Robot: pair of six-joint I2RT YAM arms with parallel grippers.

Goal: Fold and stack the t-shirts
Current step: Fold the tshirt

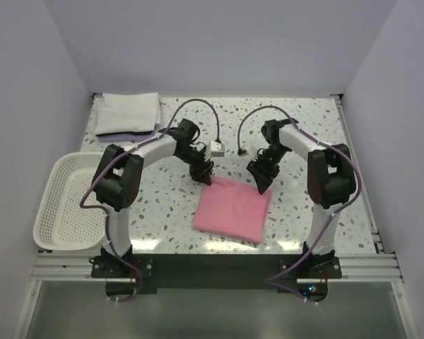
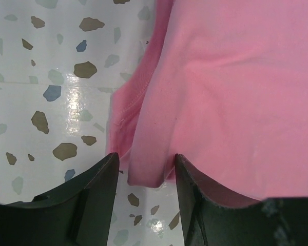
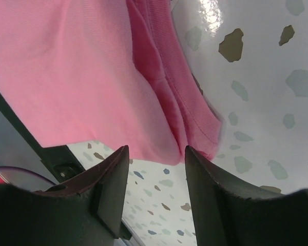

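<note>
The pink t-shirt (image 1: 233,208) lies folded into a rough rectangle on the speckled table, in front of both arms. My left gripper (image 1: 202,177) is at its far left corner; in the left wrist view (image 2: 146,166) its jaws are open, with a pink corner (image 2: 143,169) between them, not pinched. My right gripper (image 1: 261,185) is at the far right corner; in the right wrist view (image 3: 156,154) its jaws are open, with the shirt's corner between the tips. The white t-shirt (image 1: 129,113) lies folded at the back left.
A white mesh basket (image 1: 65,201) sits at the left edge of the table. White walls close in the back and both sides. A metal rail (image 1: 219,267) runs along the near edge by the arm bases.
</note>
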